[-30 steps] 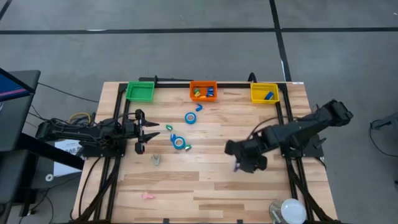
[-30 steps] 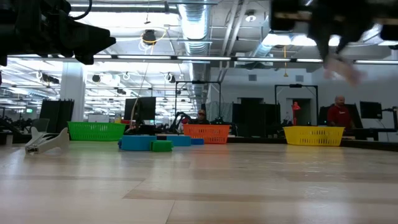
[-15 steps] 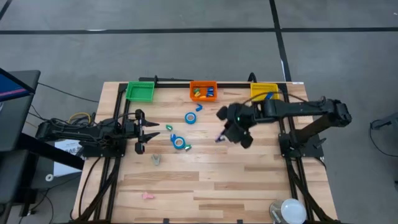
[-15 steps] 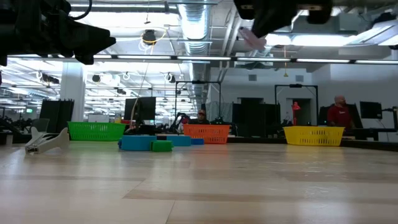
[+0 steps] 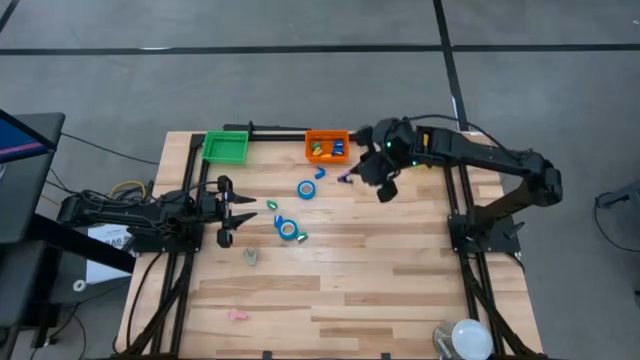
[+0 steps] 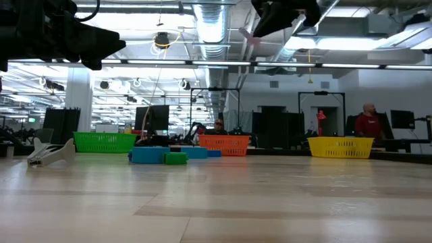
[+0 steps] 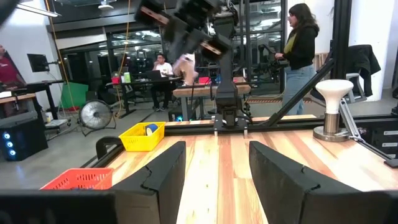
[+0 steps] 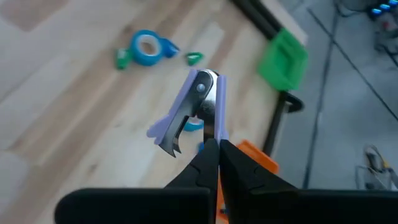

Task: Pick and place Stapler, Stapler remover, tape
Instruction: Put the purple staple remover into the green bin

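Lamp: white, round, at the table's near right corner.
Monitor: dark, left of the table.
Person: standing beyond the table.

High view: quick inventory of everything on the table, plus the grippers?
Green plastic bin: 1, far edge, toward the left arm's side.
Orange plastic bin: 1, far edge, middle, small items inside.
Yellow plastic bin: 1, far edge, partly under the right arm.
Round blue tape rolls: 2 seen, mid-table.
Purple staple remover: 1, held in the air.
Pale staple remover: 1, below the tapes.
Pink staple remover: 1, near edge.
Left gripper: open, raised, left side.
Right gripper: shut on the purple staple remover, beside the orange bin.
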Available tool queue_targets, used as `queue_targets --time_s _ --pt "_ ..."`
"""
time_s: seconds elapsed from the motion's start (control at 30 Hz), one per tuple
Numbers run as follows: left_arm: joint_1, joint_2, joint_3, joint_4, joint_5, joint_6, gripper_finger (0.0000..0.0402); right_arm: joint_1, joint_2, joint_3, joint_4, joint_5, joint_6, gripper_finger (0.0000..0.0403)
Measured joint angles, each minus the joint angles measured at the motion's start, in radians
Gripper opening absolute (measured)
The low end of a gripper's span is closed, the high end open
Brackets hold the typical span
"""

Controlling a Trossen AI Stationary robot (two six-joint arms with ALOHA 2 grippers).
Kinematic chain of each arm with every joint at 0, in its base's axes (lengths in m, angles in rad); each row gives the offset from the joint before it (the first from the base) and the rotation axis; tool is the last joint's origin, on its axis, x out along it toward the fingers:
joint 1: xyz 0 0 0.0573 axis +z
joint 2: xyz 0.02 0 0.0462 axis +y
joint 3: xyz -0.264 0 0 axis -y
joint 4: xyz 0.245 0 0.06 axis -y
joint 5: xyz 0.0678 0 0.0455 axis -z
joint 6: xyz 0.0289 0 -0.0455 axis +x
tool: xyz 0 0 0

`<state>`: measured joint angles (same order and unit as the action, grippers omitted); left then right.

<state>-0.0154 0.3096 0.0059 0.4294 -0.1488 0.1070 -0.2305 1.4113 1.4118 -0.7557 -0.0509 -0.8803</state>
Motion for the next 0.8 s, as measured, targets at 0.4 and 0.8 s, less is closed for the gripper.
queue_targets --time_s 0.4,0.8 --pt "0.000 0.000 0.000 0.000 0.000 0.000 0.0168 -0.111 0.000 0.009 0.072 0.000 0.055 0.0000" --pt "0.000 0.000 0.000 0.068 0.000 -0.070 0.0168 -0.109 0.000 0.009 0.074 0.000 0.070 0.0000"
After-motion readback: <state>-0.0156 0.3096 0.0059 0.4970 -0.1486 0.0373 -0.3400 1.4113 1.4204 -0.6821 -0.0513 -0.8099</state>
